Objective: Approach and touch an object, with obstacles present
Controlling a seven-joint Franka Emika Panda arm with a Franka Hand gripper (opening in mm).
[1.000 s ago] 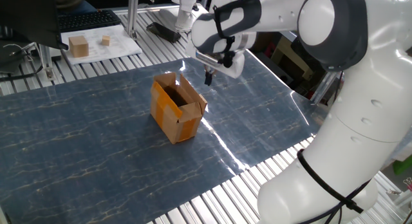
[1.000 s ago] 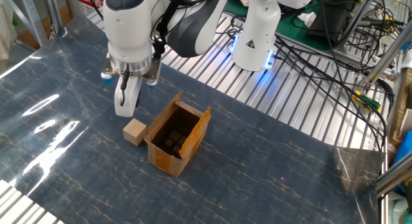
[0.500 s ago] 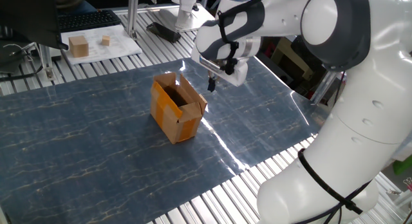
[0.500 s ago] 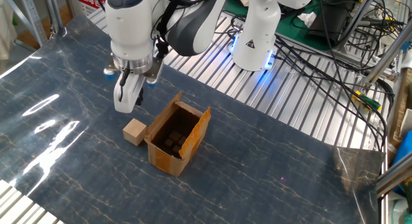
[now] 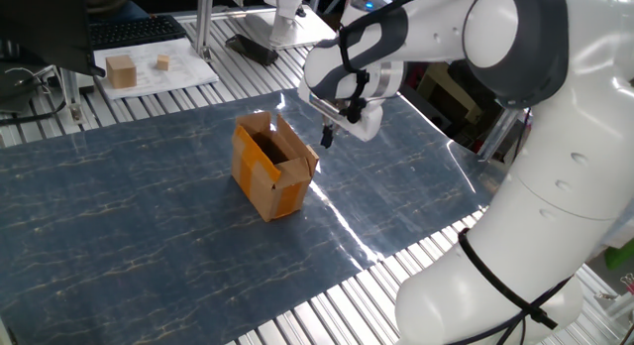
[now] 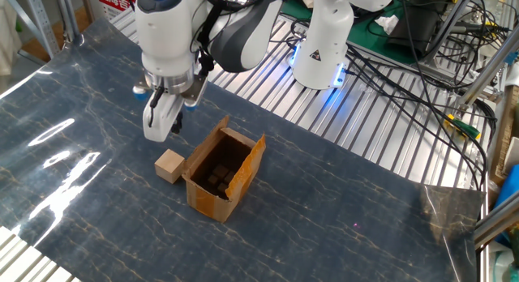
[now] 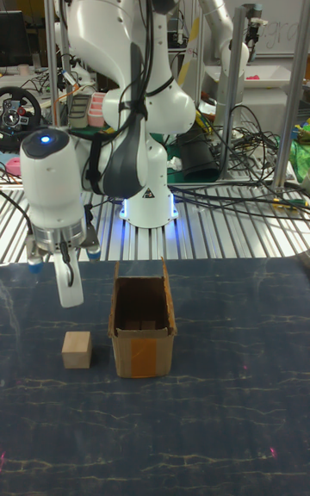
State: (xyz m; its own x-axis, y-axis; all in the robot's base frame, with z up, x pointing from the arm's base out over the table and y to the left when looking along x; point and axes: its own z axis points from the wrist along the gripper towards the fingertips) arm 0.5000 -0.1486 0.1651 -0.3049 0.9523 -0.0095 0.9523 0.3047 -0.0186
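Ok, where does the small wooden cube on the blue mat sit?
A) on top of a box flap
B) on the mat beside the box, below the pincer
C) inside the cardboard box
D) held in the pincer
B: the wooden cube rests on the mat beside the cardboard box, with the pincer hanging above it.

The small brown corrugated cardboard box with open top flaps (image 6: 220, 174) stands on the dark blue marbled mat (image 6: 340, 201) that covers the middle of the ribbed metal table (image 6: 389, 120). In the tall fixed view, a small wooden cube (image 7: 77, 350) sits on the mat just left of the box, apart from it, and the white two-finger gripper (image 7: 68, 291) hangs above and slightly behind that cube, off the mat. The white robot base (image 7: 146, 195) stands on the table behind the box. In one fixed view, two more wooden blocks (image 5: 121, 71) lie on a white sheet (image 5: 158, 72) well beyond the mat's far edge.
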